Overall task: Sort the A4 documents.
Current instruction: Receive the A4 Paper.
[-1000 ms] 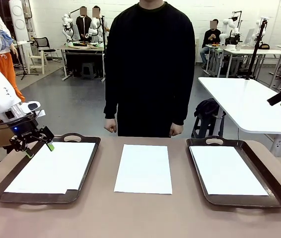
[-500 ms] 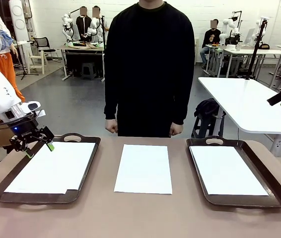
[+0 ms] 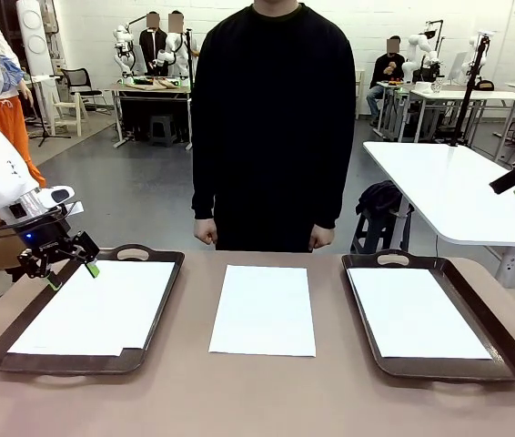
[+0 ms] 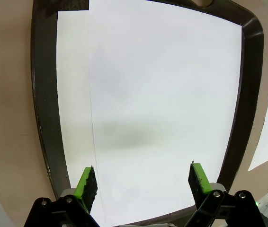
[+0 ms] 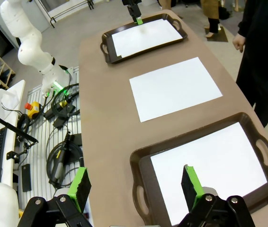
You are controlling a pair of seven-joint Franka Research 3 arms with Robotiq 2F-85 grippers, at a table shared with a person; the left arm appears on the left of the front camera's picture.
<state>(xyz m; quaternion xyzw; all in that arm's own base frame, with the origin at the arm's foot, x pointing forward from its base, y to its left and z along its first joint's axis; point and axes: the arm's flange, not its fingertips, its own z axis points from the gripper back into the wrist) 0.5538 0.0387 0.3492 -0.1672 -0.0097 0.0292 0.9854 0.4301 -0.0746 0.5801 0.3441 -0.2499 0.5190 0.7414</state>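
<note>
Four white A4 documents lie flat. One sheet [image 3: 264,309] rests on the bare table at the centre. Two overlapping sheets fill the left brown tray [image 3: 66,362], and a fourth [image 3: 417,314] lies in the right brown tray [image 3: 439,367]. My left gripper [image 3: 66,270] hovers open over the far left corner of the left tray. In the left wrist view its green pads [image 4: 87,182] stand wide above the paper [image 4: 162,94], where a second sheet's edge shows along the left. My right gripper [image 5: 134,182] is open and empty, high above the right tray's sheet [image 5: 209,165].
A person in black stands at the table's far edge, hands [image 3: 205,233] hanging at the sides. Both trays have handles at their far ends. Bare tabletop [image 3: 267,401] runs along the near edge. A white table [image 3: 449,191] stands beyond the right side.
</note>
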